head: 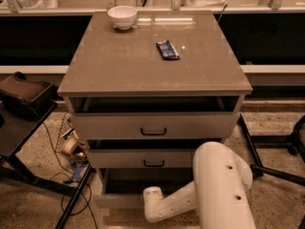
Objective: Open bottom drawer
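Speckled floor, drawer cabinet. My end effector is out of view, low past the arm's wrist (pixel 153 204), so I cannot tell its grip. Bottom drawer (pixel 116 201) is beside that wrist, partly out. Bowl (pixel 122 16) and packet (pixel 167 49) sit far above on the surface (pixel 128 66).

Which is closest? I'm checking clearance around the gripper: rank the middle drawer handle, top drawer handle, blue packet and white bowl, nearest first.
The gripper sits low, at the end of the arm, by the bottom drawer front.
1. Middle drawer handle, just above.
2. Top drawer handle, higher up the front.
3. Blue packet, on the cabinet top, mid-right.
4. White bowl, back left of the top.
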You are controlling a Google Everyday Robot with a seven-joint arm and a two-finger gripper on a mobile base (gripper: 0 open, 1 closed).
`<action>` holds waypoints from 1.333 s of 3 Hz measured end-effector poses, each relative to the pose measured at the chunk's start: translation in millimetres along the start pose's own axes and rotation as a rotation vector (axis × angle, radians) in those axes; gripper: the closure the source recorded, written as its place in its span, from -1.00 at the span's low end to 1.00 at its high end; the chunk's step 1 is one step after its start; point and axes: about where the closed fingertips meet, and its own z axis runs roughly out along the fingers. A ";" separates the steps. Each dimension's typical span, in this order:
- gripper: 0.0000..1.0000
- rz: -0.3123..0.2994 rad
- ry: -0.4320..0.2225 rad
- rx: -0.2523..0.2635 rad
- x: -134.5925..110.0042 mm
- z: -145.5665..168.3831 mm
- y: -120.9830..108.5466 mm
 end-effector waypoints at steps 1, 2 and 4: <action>1.00 0.000 0.000 0.000 0.0 0.6 0.1; 1.00 0.036 -0.021 0.013 17.3 -0.5 20.4; 1.00 0.036 -0.021 0.013 17.0 -0.5 20.6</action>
